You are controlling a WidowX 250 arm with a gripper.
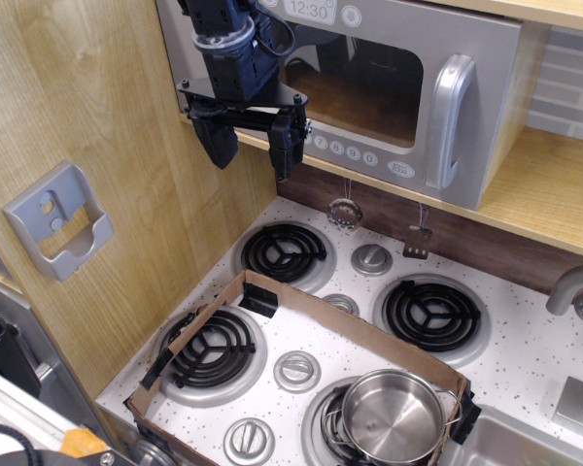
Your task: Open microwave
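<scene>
The grey microwave (408, 87) sits on a wooden shelf at the top. It has a clear window door, a curved silver vertical handle (451, 121) at its right side, a row of round buttons (355, 150) along the bottom and a clock display (309, 10) reading 12:30. Its door looks closed. My gripper (251, 148) hangs in front of the microwave's lower left corner, fingers pointing down, open and empty. It is well to the left of the handle. The arm hides the microwave's left part.
Below is a toy stove (525, 379) with four black coil burners and silver knobs. A steel pot (394, 416) sits on the front right burner. A cardboard strip (355, 330) crosses the stovetop. A wooden wall with a grey holder (60, 221) stands left. Small utensils (345, 211) hang under the shelf.
</scene>
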